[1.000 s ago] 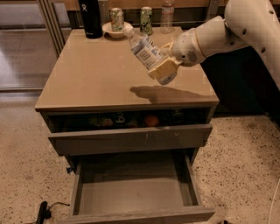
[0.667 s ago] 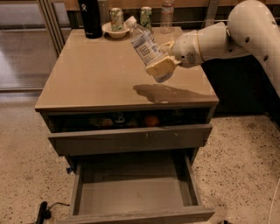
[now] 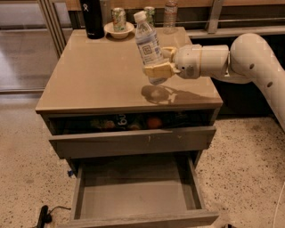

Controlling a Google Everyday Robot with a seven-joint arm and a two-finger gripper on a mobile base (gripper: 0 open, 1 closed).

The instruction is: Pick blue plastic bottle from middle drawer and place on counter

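Counter point(image 3: 98, 75) was big and mostly bare, with clutter only along its 12 o'clock edge. Under it the top drawer point(image 3: 133, 141) stood cracked open with fruit-like stuff inside. The drawer point(image 3: 138, 198) was pulled full out at 6 o'clock, floor bare. Arm point(image 3: 249, 60) reached in from 3 o'clock. Bottle point(image 3: 149, 44) hung in the air over the counter's 3 o'clock half, not touching it, shadow right under it. Gripper point(image 3: 158, 66) had its fingers closed round the bottle's lower body, cap up and leaning toward 11 o'clock.

Change over the last second: the bottle went from a hard tilt to near upright and rose a bit, at about the same spot over the counter. My read is that the pick is done, the drawer is cleared, and the bottle was being squared up for set-down. Only lowering and release are left.

Room: lots of flat top at 9 and 12 o'clock of the bottle. The counter's 6 o'clock edge was the near one. Flask point(image 3: 92, 18), bowl point(image 3: 119, 30) with a can, and a second clear bottle point(image 3: 170, 13) sat at 12 o'clock, well apart from the likely landing spot. The leftover lean could tip it on release.
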